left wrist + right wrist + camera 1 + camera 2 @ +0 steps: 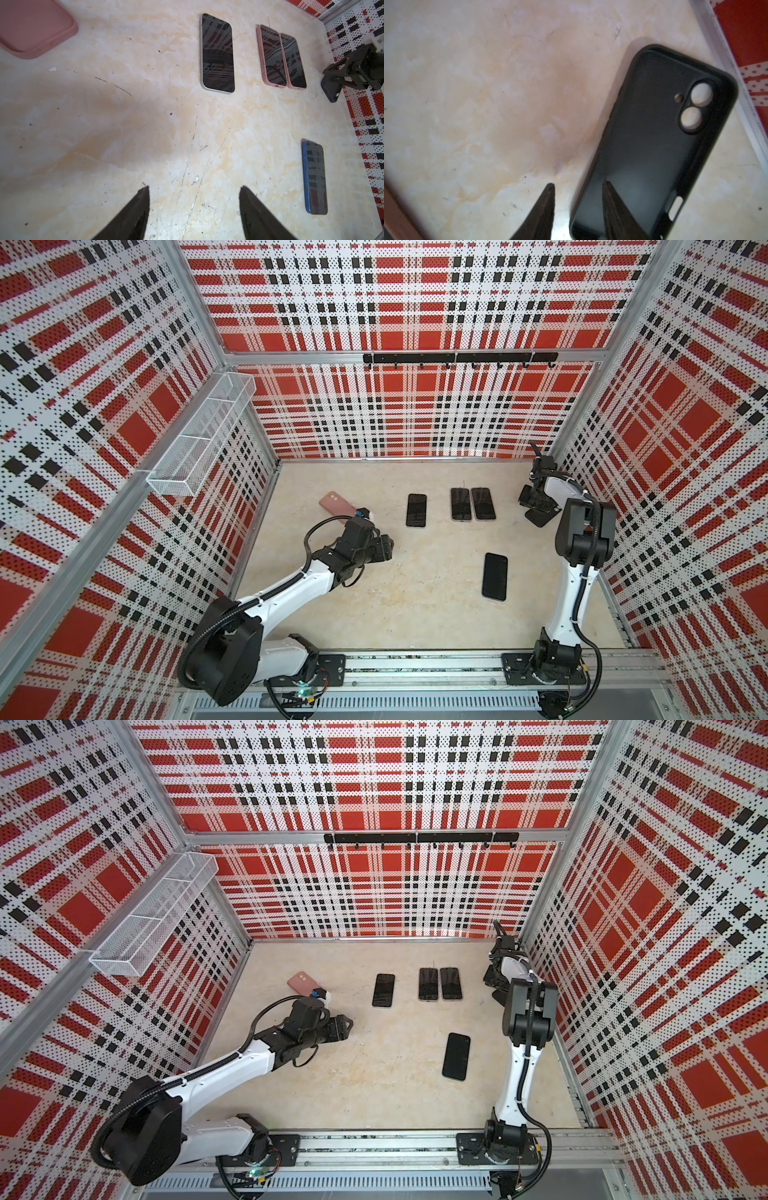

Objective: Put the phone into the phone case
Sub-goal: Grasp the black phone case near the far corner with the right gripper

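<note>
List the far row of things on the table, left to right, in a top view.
Empty pink case, uncased phone, phone in pink case, second phone in pink case, black case.

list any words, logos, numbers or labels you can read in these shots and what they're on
None: no text can be read in any view.
Silver-edged phone, pink-edged phone, its pink-edged neighbour, blue-edged phone: dark screens, only plaid reflections.
Pink case, black case: plain, no logo showing.
Lit circuit board at the near edge: any print is too small to read.
</note>
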